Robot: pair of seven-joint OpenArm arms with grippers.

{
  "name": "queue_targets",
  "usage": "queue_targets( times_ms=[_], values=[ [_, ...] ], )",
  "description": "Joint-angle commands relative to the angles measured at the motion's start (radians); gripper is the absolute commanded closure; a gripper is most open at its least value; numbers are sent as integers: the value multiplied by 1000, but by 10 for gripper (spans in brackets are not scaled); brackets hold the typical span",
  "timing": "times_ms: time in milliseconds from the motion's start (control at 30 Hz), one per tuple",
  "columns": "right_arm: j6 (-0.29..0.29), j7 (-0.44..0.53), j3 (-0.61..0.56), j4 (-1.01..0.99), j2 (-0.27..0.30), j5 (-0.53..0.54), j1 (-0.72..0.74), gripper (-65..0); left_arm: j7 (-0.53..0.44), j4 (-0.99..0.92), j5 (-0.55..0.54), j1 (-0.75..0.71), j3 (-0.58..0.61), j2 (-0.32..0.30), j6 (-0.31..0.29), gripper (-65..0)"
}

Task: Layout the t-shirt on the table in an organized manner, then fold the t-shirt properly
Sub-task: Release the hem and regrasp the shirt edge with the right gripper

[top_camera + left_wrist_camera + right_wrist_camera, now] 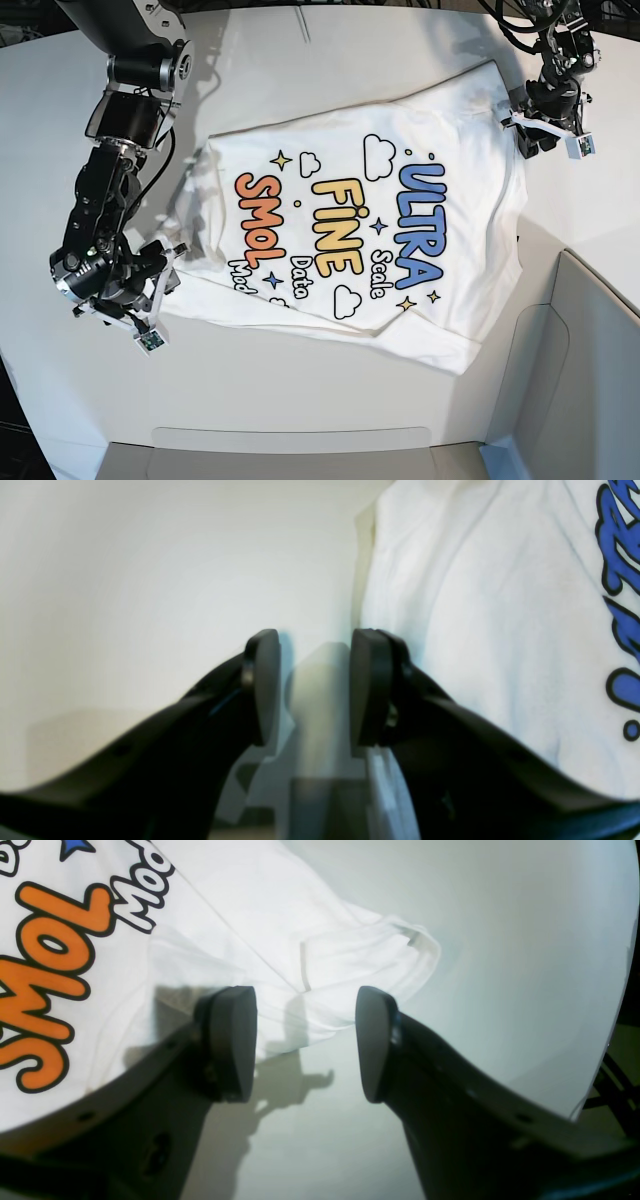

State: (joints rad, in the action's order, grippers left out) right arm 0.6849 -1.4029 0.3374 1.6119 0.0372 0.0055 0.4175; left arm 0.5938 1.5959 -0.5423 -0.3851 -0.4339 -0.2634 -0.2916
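Cloth fills the right half of the left wrist view: we find the white t-shirt [480, 630] with blue, black-edged lettering at the far right, lying on the pale table [150, 580]. The left gripper [314, 685] shows its two dark fingers [265, 685] parted, with only a blurred pale surface in the gap; the right-hand finger sits just at the shirt's edge, and we cannot tell whether it touches the fabric. Nothing is gripped between them. In the right wrist view we note the right gripper [306, 1042] with fingers [232, 1040] spread wide and released, bare tabletop [500, 940] and the gripper's shadow below the gap. A rumpled sleeve [360, 965] of the shirt [225, 915] lies just beyond the fingertips, free of them; orange lettering shows at the left. In the base view we record the t-shirt [450, 200] spread print-up across the middle of the table [300, 400], somewhat skewed, with wrinkles along its left side and a fold near the lower right corner. The right gripper [165, 285] stands at the shirt's lower left edge, the left gripper [530, 125] at its upper right corner. A grey panel [590, 330] sits at the lower right and another [290, 455] along the bottom edge.
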Motion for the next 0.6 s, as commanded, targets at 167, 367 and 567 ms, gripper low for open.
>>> queue_targets(
  times_ms=[167,367,567],
  values=[
    [13,7,10,-193,2,75,27,-316,12,10,4,-4,-3,-9,4,-234],
    [13,7,131,-308,7,196,31,-316,12,10,4,-7,-3,-9,4,-234],
    [13,7,65,-312,39,251,33,-316,12,10,4,-8,-4,-9,4,-234]
  ],
)
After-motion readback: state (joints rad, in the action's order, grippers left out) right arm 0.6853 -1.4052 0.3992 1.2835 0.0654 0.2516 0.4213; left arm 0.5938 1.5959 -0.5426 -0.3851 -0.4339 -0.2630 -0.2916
